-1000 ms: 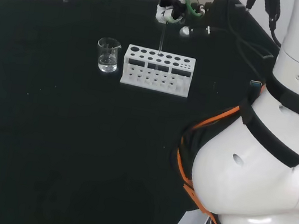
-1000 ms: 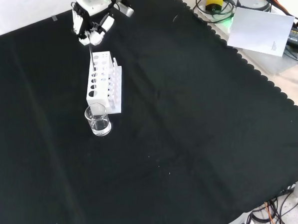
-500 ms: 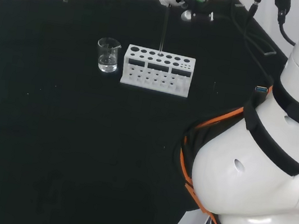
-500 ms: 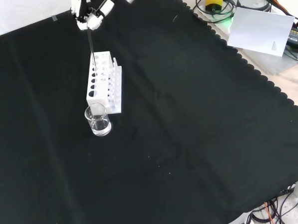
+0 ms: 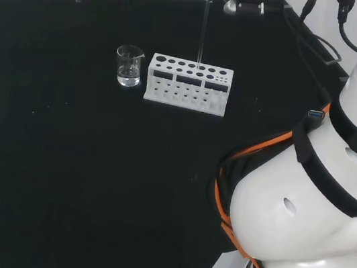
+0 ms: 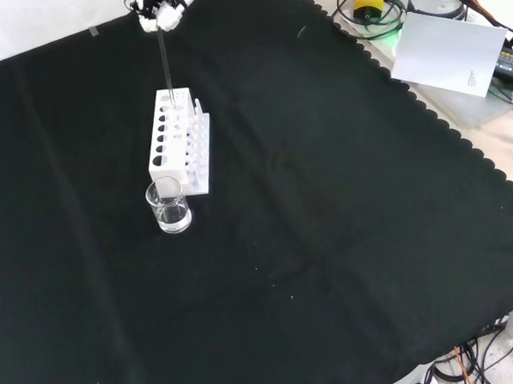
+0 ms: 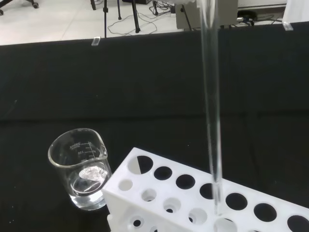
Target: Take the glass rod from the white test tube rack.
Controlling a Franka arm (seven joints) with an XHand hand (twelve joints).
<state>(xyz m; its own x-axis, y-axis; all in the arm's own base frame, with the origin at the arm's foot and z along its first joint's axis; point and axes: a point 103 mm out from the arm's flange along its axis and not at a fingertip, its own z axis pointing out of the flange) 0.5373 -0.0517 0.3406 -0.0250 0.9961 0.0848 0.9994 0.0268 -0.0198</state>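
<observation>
You had the black cloth covering the bench, with the arm's white links standing at the right of the head view. The white test tube rack stood on the cloth at the upper left of the front view, and it was upright, with its rows of round holes facing up. A glass beaker stood just beside the rack's near end in the front view; in the head view it was at the rack's left. In the wrist view the beaker held a small amount of clear liquid.

Your hand was at the top edge of the front view, above the rack. Its fingers were curled round the top of the glass rod and pinched it. The rod hung upright below the hand. In the wrist view its lower end was at the mouth of a hole in the rack's top plate; whether it had cleared the hole cannot be told.
</observation>
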